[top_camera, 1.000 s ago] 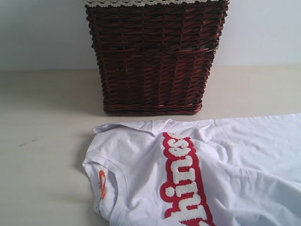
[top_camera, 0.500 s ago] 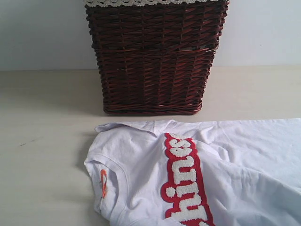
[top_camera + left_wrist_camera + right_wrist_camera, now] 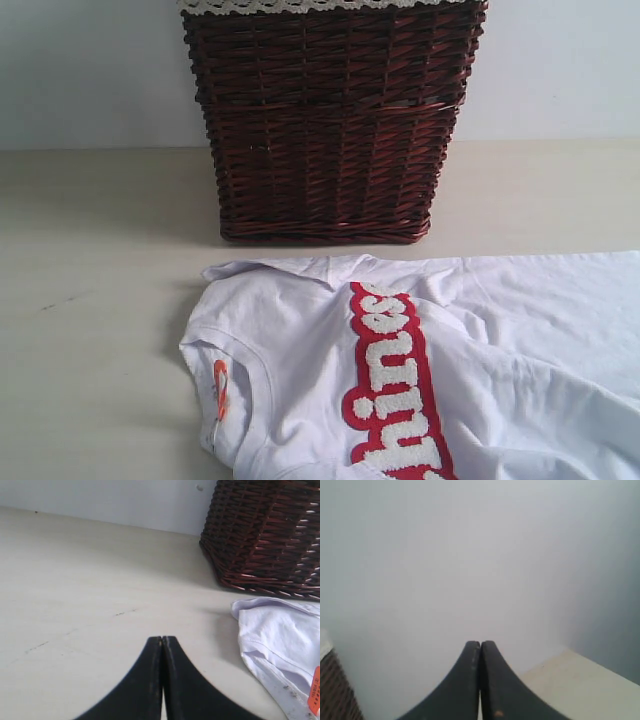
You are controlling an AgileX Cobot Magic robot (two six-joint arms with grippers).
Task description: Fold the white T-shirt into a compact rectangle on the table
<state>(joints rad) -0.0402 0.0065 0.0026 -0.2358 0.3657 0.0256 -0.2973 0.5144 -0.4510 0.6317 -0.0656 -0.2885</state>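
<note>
Exterior view shows the white T-shirt (image 3: 480, 360) lying flat, letters up, on the near right of the table (image 3: 90, 300), not folded yet, I think laid out so I can reach its edges. My left gripper (image 3: 162, 638) has its jaws pressed together on nothing, over bare table left of the shirt's neck, and my right gripper (image 3: 480, 643) is pressed together too, facing a plain wall (image 3: 470, 555). The dark wicker basket (image 3: 330, 120) stands just past the shirt's far edge, where a fold could bump it.
</note>
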